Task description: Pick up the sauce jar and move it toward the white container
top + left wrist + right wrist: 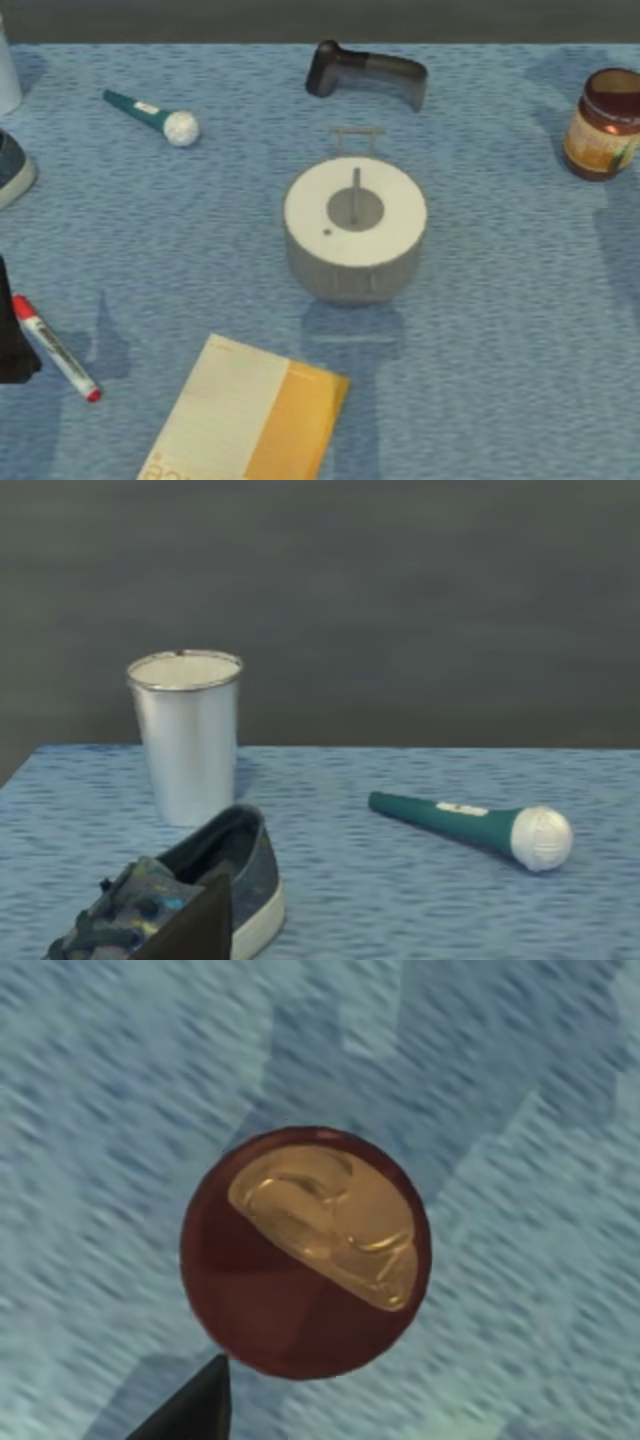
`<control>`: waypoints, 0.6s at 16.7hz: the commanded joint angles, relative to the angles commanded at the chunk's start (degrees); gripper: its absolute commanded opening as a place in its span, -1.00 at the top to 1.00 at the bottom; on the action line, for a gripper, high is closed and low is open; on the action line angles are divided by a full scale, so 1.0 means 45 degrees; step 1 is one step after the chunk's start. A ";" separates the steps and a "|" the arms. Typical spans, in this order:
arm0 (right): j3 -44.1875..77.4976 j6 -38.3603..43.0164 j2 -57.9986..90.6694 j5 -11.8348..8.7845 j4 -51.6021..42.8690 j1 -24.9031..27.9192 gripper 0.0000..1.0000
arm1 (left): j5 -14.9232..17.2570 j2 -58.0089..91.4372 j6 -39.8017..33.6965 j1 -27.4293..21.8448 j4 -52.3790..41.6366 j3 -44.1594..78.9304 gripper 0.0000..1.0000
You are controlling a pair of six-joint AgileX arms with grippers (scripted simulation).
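Observation:
The sauce jar (603, 125), with a dark maroon lid and orange-yellow label, stands upright at the table's far right. The white container (355, 235), a squat drum with a flat white top, grey sides and an upright pin, sits at the table's middle. In the right wrist view I look straight down on the sauce jar's lid (305, 1250). My right gripper hangs open above it, with one dark fingertip (200, 1405) showing just outside the lid's rim and nothing held. My left gripper is parked at the left edge (12, 340), open and empty.
A teal microphone (155, 115) lies at the back left and a dark scanner (368, 72) behind the drum. A red marker (55, 348) and a yellow-white book (250, 415) lie at the front. A shoe (190, 895) and a metal cup (187, 735) stand at the left edge.

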 joint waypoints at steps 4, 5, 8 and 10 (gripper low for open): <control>0.2614 -0.0993 0.3164 -0.0270 -0.1577 0.0168 -1.00 | 0.0000 0.0000 0.0000 0.0000 0.0000 0.0000 -1.00; 0.2983 -0.1168 0.3704 -0.0317 -0.1859 0.0205 -1.00 | 0.0000 0.0000 0.0000 0.0000 0.0000 0.0000 -1.00; 0.3565 -0.1484 0.4650 -0.0403 -0.2371 0.0282 -1.00 | 0.0000 0.0000 0.0000 0.0000 0.0000 0.0000 -1.00; 0.3592 -0.1500 0.4699 -0.0407 -0.2398 0.0286 -1.00 | 0.0000 0.0000 0.0000 0.0000 0.0000 0.0000 -1.00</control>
